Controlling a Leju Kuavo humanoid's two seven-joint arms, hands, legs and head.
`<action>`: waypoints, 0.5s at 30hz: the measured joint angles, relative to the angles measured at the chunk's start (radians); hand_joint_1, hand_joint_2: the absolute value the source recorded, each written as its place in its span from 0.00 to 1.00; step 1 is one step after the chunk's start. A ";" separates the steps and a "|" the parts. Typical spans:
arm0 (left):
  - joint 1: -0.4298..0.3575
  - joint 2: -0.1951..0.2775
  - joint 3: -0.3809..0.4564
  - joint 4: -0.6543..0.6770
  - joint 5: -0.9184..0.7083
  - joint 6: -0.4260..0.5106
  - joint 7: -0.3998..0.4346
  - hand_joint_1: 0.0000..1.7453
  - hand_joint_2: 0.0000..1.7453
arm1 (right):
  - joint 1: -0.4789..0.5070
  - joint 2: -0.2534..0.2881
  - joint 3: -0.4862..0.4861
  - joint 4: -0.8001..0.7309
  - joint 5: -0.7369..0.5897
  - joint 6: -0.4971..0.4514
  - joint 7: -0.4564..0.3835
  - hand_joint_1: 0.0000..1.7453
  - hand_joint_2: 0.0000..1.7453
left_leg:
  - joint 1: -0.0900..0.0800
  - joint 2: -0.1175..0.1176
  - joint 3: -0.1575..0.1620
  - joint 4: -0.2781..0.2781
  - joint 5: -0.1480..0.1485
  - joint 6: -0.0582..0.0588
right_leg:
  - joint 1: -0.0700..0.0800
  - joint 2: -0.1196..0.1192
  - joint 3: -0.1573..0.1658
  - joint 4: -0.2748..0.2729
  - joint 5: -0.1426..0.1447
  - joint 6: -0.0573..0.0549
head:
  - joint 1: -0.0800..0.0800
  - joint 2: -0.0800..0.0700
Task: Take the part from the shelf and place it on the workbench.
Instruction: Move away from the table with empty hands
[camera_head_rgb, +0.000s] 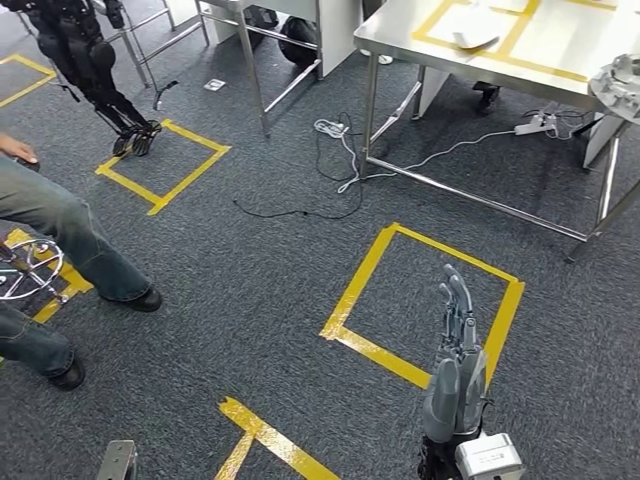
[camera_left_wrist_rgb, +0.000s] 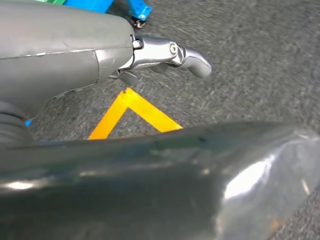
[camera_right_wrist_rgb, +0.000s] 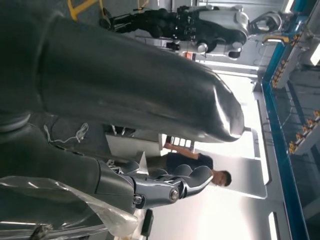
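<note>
A: Head view?
B: The right hand (camera_head_rgb: 456, 350) is raised over grey carpet, fingers straight, empty; a round metal part (camera_head_rgb: 620, 82) lies on the steel tabletop (camera_head_rgb: 483, 60).

A: Wrist views?
B: The left hand (camera_left_wrist_rgb: 113, 55) is extended, apparently empty (the right likewise). Probably walking to the shelf next.

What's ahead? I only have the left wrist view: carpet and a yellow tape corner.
Observer: The head view has a steel workbench ahead to the right, beyond a yellow tape square.
Operator: Right hand carrying the part?
Observer: No. The right hand is raised with its fingers straight, holding nothing.
Operator: Anyone close?
Observer: A person's legs are on the left, shoes on the carpet.
</note>
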 joint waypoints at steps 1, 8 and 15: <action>-0.001 0.000 0.000 0.000 -0.003 0.000 0.000 0.00 0.00 | 0.000 0.000 0.001 0.000 0.002 -0.001 -0.001 0.00 0.00 | -0.001 0.020 0.035 -0.067 0.021 0.001 | 0.001 -0.010 0.000 0.004 -0.003 0.007 | -0.001 0.000; 0.008 -0.005 0.000 0.000 -0.027 -0.002 0.012 0.00 0.00 | 0.003 0.000 0.015 0.000 0.025 -0.013 -0.014 0.00 0.00 | -0.011 0.002 0.051 -0.137 0.043 0.053 | -0.002 0.022 -0.034 0.076 -0.060 0.046 | 0.002 0.000; 0.009 -0.008 -0.001 0.000 -0.037 -0.008 0.021 0.00 0.00 | 0.015 0.000 0.017 0.000 0.036 -0.027 -0.019 0.00 0.00 | -0.024 -0.084 0.040 -0.133 0.052 0.067 | 0.004 0.100 -0.095 0.190 -0.061 0.023 | 0.005 0.000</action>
